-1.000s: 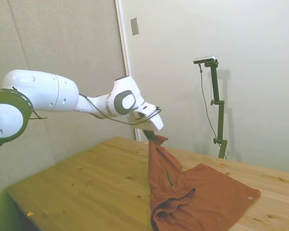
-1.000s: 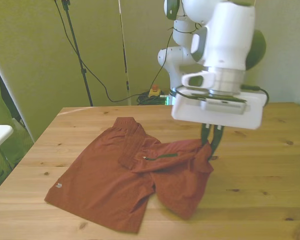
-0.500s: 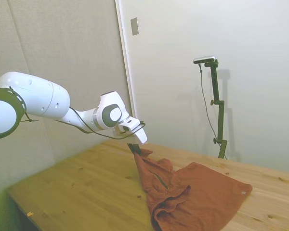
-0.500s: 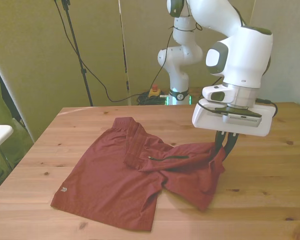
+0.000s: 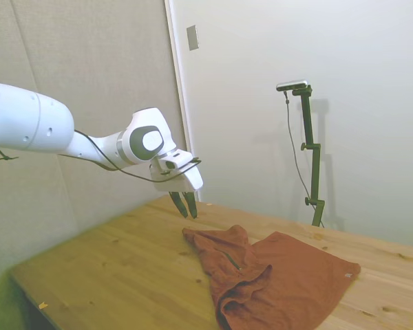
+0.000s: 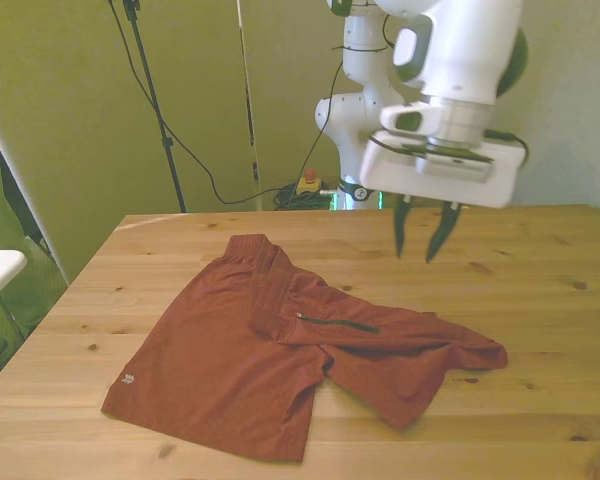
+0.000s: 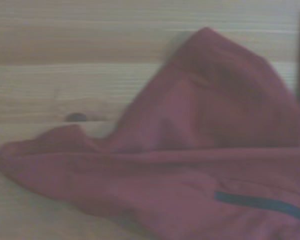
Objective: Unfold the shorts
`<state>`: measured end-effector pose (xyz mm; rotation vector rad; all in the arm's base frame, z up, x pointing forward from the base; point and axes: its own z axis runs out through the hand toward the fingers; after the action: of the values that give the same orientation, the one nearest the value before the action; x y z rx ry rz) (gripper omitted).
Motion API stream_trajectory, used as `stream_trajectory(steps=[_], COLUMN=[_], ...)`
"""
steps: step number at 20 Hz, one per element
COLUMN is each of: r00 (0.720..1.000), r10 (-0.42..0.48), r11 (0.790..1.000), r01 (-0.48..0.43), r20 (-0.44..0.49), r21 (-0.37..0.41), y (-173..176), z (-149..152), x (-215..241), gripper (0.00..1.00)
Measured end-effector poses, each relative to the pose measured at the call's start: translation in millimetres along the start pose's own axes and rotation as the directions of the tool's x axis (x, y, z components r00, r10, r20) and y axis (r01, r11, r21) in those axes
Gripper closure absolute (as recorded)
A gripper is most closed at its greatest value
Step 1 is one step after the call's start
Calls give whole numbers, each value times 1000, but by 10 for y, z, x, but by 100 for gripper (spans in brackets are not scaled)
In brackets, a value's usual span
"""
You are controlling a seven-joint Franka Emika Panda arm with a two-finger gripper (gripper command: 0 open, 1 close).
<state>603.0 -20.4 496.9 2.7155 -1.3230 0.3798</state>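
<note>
So the gripper (image 6: 421, 233) just let go of the shorts (image 6: 280, 350): half a second ago it was pinching a corner, now it hangs above them empty with fingers spread. The shorts lie on the table (image 6: 550, 290), one leg flat, the other pulled out but rumpled beside it, so I'd say half unfolded, nothing blocking.

The wooden table (image 6: 540, 290) carries only the rust-orange shorts (image 6: 230, 360), lying partly folded with one leg rumpled and stretched away from the other

Lab (robot arm (image 6: 460, 60), bare walls)
</note>
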Motion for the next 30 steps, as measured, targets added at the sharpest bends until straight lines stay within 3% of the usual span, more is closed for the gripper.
stream_trajectory(steps=[3,6,12,18,19,30], r00=[999,996,962,944,943,935], r10=[-35,-88,-266,-317,-318,-334], r11=[999,995,959,945,944,938], r01=[36,89,257,305,305,316], r20=[-25,-25,64,96,99,122], r21=[18,48,115,122,123,144], y=[576,1007,1252,1375,1378,1270], z=[12,354,1125,1530,1581,1823], x=[567,1057,1395,1561,1578,1568], gripper=[0,0,0,0,100,100])
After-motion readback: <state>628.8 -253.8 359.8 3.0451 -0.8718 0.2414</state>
